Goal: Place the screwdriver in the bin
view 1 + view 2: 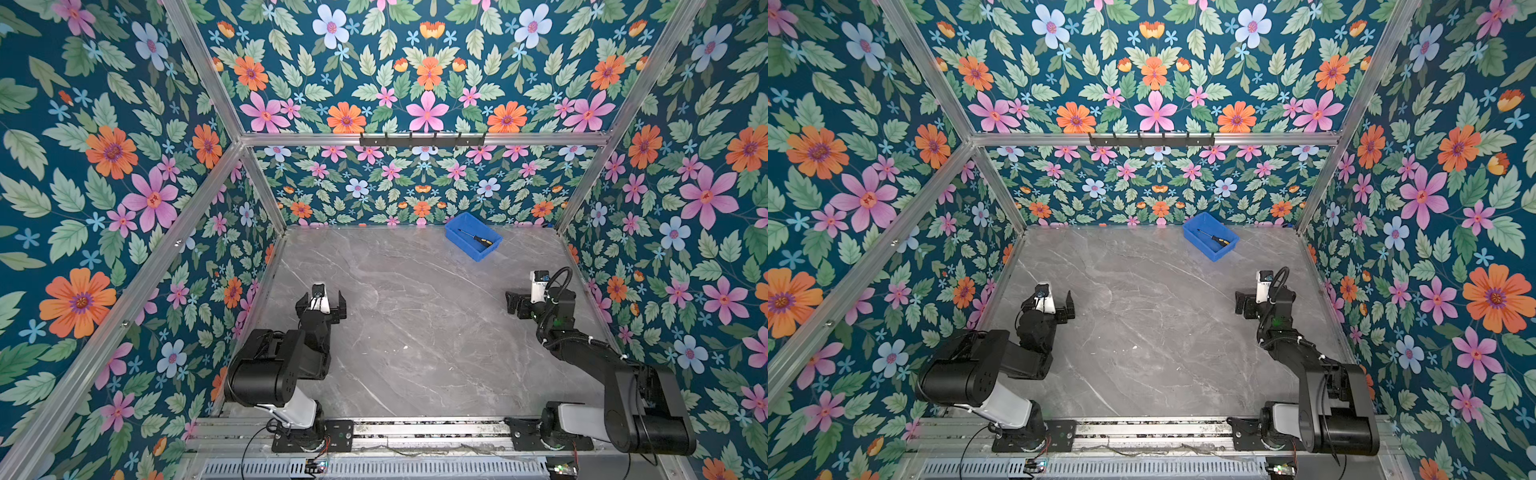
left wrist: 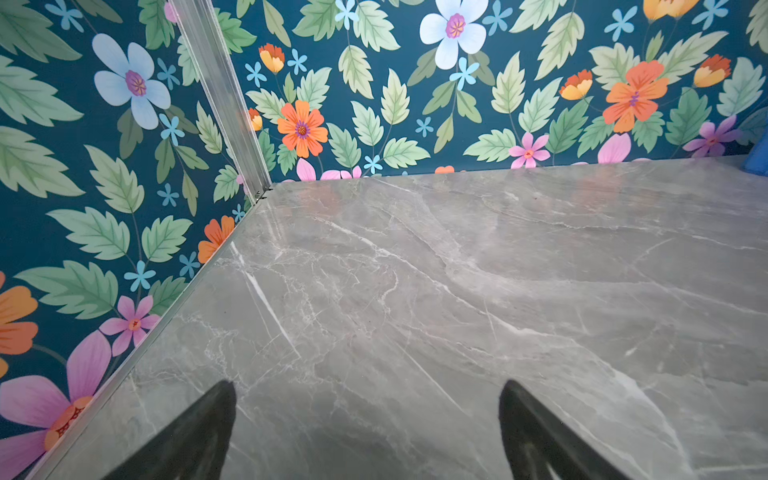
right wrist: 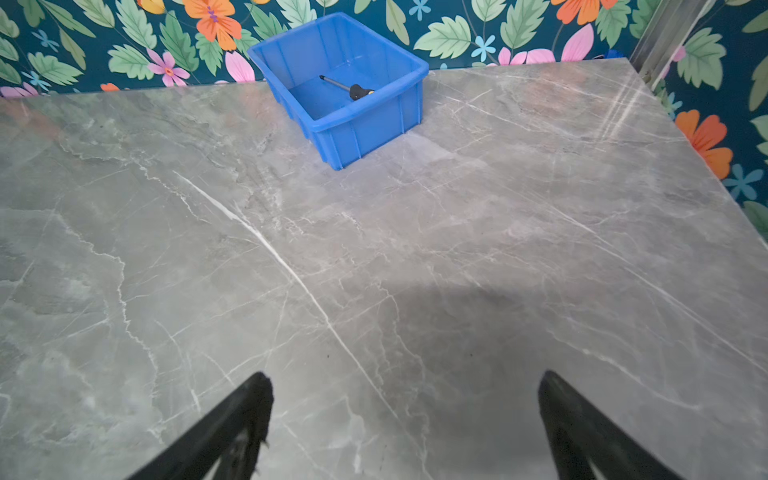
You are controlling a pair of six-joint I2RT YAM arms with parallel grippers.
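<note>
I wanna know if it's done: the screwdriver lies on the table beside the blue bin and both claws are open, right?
No. The screwdriver lies inside the blue bin, as the right wrist view shows. The left claw and right claw are open.

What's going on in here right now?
Nothing is being handled. The screwdriver lies inside the bin near the far edge of the table. Both arms sit near their bases, with the left end effector and the right end effector open and holding nothing.
</note>
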